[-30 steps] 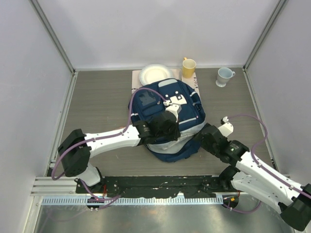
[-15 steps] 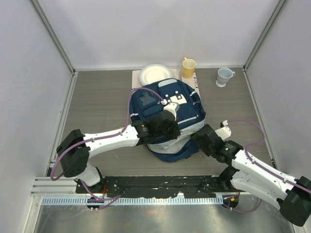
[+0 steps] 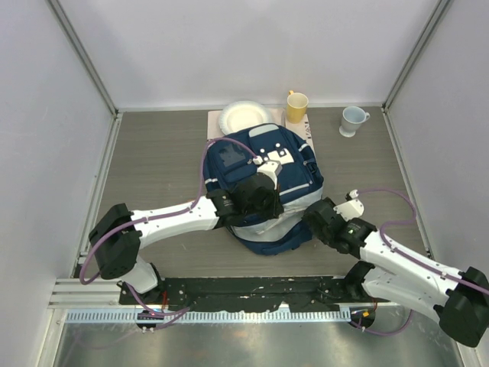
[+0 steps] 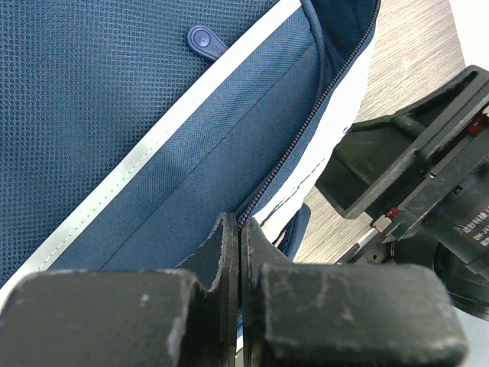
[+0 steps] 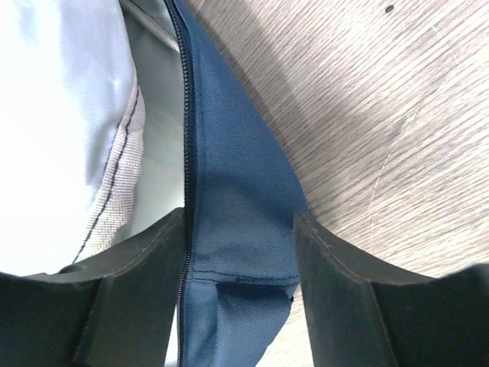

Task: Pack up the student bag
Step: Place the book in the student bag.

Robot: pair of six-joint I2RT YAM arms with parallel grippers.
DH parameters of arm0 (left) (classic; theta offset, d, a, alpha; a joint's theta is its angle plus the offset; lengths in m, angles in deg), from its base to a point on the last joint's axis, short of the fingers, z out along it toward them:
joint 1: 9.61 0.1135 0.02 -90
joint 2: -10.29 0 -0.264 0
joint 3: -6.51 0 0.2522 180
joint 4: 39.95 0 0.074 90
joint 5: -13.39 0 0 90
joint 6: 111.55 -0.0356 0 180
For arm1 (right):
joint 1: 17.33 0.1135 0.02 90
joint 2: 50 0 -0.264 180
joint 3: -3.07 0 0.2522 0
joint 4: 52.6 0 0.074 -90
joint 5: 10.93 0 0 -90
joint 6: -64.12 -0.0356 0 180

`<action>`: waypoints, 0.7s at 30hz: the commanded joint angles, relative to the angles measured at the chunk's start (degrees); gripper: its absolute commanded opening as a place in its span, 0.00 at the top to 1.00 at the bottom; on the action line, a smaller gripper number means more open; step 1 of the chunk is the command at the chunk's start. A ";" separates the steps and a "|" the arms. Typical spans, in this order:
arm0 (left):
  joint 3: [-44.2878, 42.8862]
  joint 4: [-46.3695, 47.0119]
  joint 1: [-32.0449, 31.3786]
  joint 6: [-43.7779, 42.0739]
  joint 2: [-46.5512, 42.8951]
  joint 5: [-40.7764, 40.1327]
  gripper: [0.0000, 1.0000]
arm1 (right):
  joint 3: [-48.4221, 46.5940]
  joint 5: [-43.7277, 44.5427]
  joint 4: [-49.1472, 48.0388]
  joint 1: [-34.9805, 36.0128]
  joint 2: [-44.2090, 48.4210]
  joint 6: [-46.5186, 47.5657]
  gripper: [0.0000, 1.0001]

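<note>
1. Where things are: the student bag [image 3: 263,164] lies flat in the middle of the table [image 3: 153,153]. Its mouth faces the near edge and the pale grey lining [image 5: 61,115] is showing. A plate [image 3: 244,116], a yellow cup [image 3: 296,105] and a pale mug [image 3: 353,120] sit at the far side, just beyond it.
2. Left gripper [image 4: 241,229]: the jaws are pressed tight together at the near end of the bag. It looks to me like they're pinching the zip edge of the top flap.
3. Right gripper [image 5: 241,260]: the jaws are wide apart, with the navy lower flap [image 5: 237,199] sitting between the fingers [image 5: 137,275]. Nothing is clamped yet.
4. My read is that the step is getting the mouth open. Slide the right in so the flap goes deep between the pads, then close on the zipper tape [image 5: 186,153]. That's the stiffest bit, and the bare hem will probably slip out.
5. Don't let go of the left pinch. Lift that side and draw the right one low toward the near right, slowly.
6. Watch the whole bag. If it drags instead of opening, it could shove the cups.
</note>
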 commanded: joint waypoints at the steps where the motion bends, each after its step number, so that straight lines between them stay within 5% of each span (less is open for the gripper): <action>1: -0.88 4.37 1.76 -1.50 -0.29 -2.71 1.00 | -1.20 3.28 2.95 0.38 2.51 1.43 0.42; 8: -1.05 4.73 1.76 -2.38 4.10 1.77 1.00 | 4.96 -0.25 1.01 0.46 6.81 0.74 0.79; 21: 0.26 4.12 1.32 -4.57 8.77 12.41 1.00 | 5.66 5.81 8.04 0.55 18.15 -1.11 0.90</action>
